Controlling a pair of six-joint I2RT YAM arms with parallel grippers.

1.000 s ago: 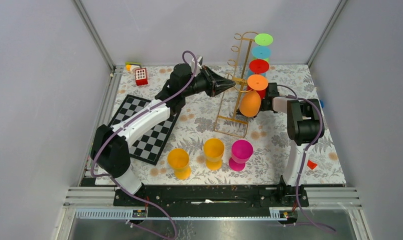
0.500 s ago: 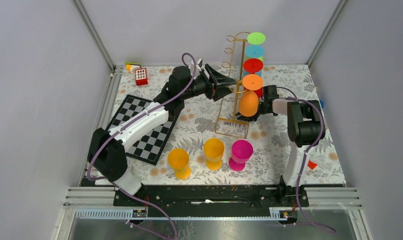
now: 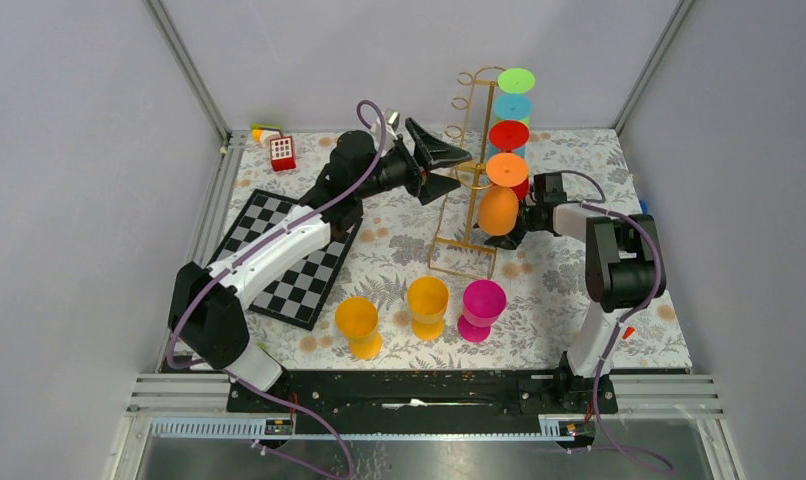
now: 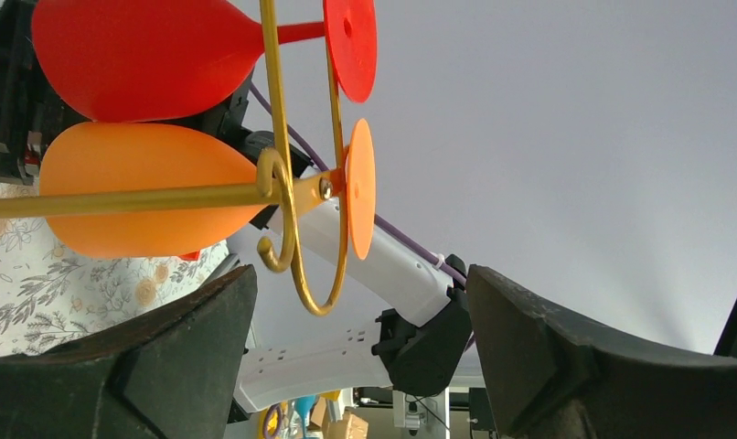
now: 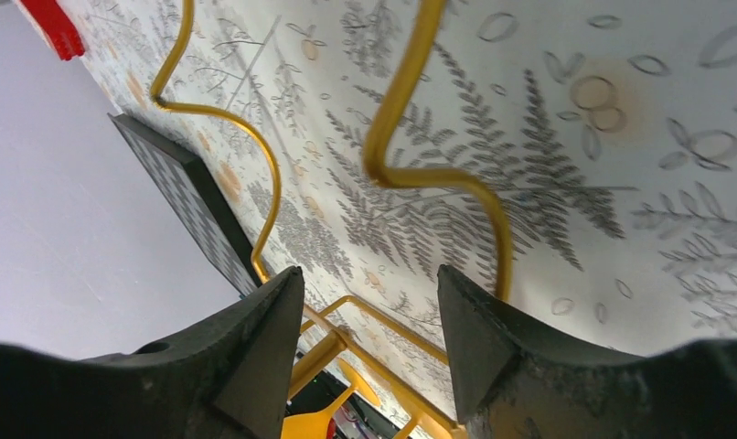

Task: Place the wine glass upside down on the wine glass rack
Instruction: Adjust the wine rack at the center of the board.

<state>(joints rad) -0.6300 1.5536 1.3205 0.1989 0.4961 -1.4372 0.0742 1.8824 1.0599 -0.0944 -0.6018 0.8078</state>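
From above, the wine glass rack [image 3: 468, 178] stands mid-table with four glasses hung on its 3 o'clock side. The lowest is the orange wine glass [image 3: 499, 207], bowl down and foot up. The left hand [image 3: 457, 168] sits at the rack's 9 o'clock with its fingers spread wide, right at the upright. The right hand [image 3: 520, 219] is at the orange bowl's 4 o'clock, just beside it; whether they touch cannot be told here. The stand is tall, thin and loaded on one side only, so I judge that a sideways knock from either arm could tip it.

In the left wrist view, the left hand [image 4: 360, 274] is wide apart and holds nothing. A curled hook of the rack [image 4: 287, 233] lies between its fingers, and the orange wine glass [image 4: 136, 187] has its stem between the gold wires. A slanted retreat would likely catch that curl and drag the stand along.

In the right wrist view, the right hand [image 5: 369, 274] is also apart and empty, looking past the rack's base wire [image 5: 411, 110] to the table [image 5: 603, 192]. Dropping or swinging on the way out could hook that wire, or bump the bowl and swing the glass off its rail.
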